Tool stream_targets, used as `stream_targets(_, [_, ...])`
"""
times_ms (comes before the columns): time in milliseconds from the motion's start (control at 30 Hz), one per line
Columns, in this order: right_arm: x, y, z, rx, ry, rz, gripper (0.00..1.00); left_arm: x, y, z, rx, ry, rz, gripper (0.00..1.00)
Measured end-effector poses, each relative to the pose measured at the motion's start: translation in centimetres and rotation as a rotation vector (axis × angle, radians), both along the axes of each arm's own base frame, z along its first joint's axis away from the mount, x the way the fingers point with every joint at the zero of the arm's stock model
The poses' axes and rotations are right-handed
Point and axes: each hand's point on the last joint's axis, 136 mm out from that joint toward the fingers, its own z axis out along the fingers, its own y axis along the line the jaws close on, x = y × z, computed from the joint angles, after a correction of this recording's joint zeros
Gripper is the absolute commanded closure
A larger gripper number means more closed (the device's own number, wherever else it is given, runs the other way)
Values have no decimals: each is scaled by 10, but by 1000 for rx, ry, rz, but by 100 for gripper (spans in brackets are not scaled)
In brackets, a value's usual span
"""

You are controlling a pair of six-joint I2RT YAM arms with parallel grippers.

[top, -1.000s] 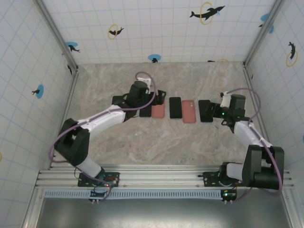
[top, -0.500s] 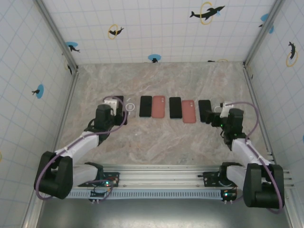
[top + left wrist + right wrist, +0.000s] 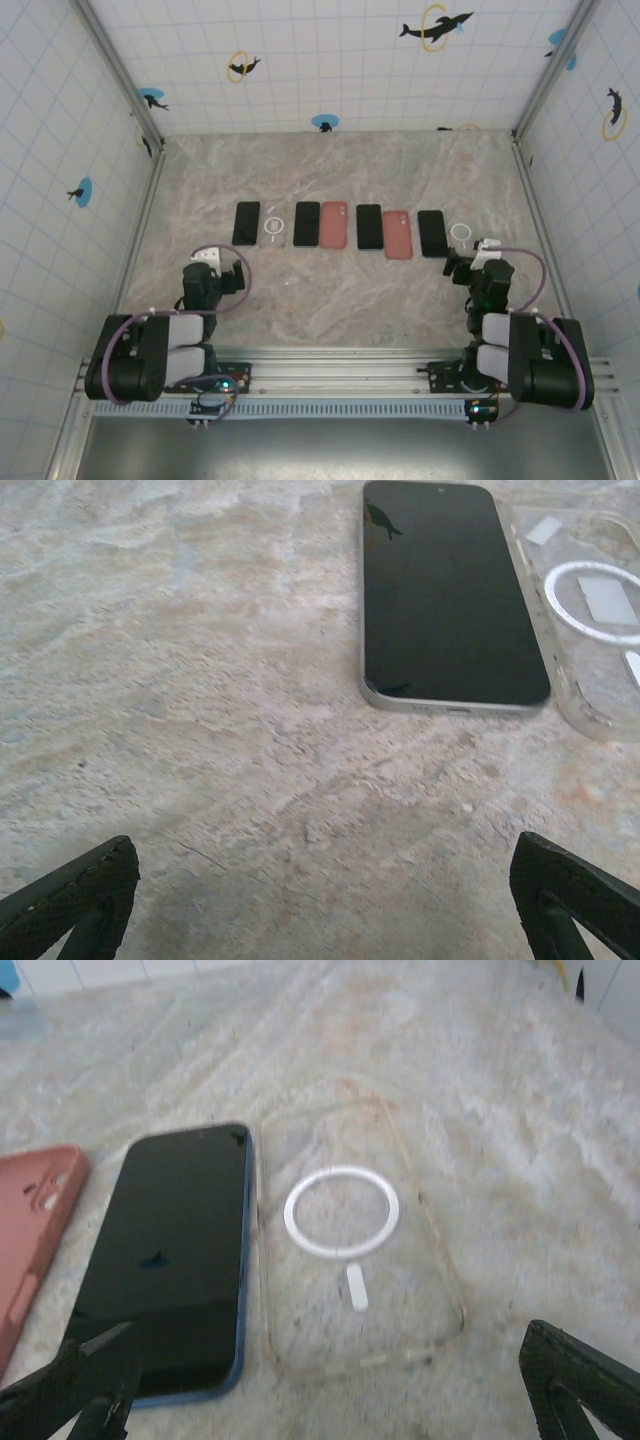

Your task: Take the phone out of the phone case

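Marble-patterned bench (image 3: 340,170). The left arm (image 3: 150,345) and right arm (image 3: 535,350) sit folded low over their bases at the near edge, wrists aimed forward. The left tool (image 3: 320,910) and right tool (image 3: 330,1390) both stand wide, holding nothing. Ahead of the left tool, the left phone (image 3: 450,590) lies flat just beside the clear left case (image 3: 600,610). Ahead of the right tool, the right phone (image 3: 170,1260) lies between the clear right case (image 3: 350,1240) and a pink case (image 3: 30,1230).
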Motion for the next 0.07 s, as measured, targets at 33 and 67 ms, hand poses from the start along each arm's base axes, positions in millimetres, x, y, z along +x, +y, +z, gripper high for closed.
stream_targets(33, [1,0,1,-6,-9,-2,1,1,-2,0,-2,-8,-15,2])
stream_targets(67, [2,0,2,-13,-14,-1,1,3,-3,2,0,-20,-27,2])
